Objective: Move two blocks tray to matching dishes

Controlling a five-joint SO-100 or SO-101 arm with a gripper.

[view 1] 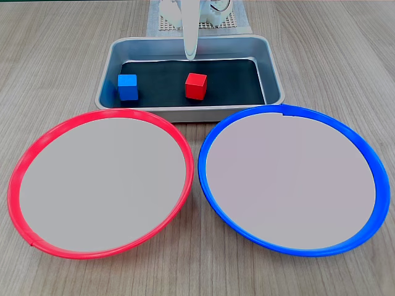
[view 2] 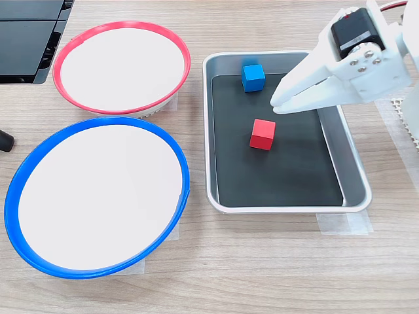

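Matte cubes [view 1: 128, 86] [view 1: 196, 86] on tray's [view 1: 185, 114] black bottom.

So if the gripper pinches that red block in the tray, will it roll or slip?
The red block is a cube lying flat on the tray's dark bottom, so it probably won't roll. Its matte faces likely grip well. It looks rigid and, being small, probably light, so a push may slide it.

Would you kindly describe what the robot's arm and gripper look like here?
The gripper is glossy white plastic with two long tapering fingers. A black servo block sits in the white wrist housing, fastened by small silver screws, with a thin red wire at the top.
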